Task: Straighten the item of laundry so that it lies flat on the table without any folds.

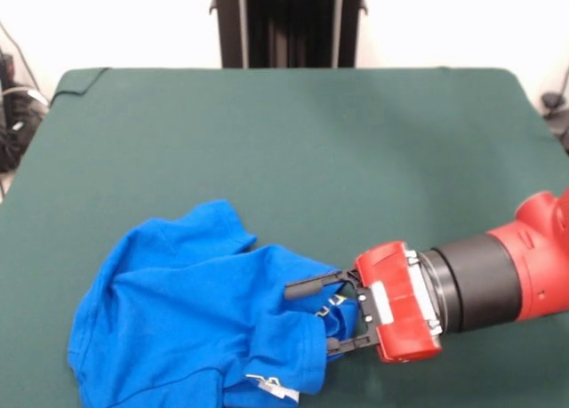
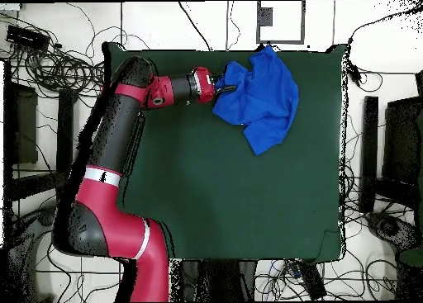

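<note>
The item of laundry (image 1: 187, 301), a bright blue T-shirt, lies crumpled with several folds at the lower left of the front view, plain side up and a white tag (image 1: 271, 386) showing at its edge. Its lower part runs out of the picture. From the right my gripper (image 1: 308, 318) reaches in level with the table (image 1: 284, 141), open, with the shirt's bunched right edge between its fingers. In the overhead view the shirt (image 2: 260, 93) sits at the table's (image 2: 231, 192) top edge, and the gripper (image 2: 225, 87) meets its left side.
My red and black arm (image 2: 124, 143) runs along the table's left side in the overhead view. Cables (image 2: 58, 64) and dark equipment (image 2: 405, 134) lie on the floor around the table. The green cloth stretches wide beyond the shirt.
</note>
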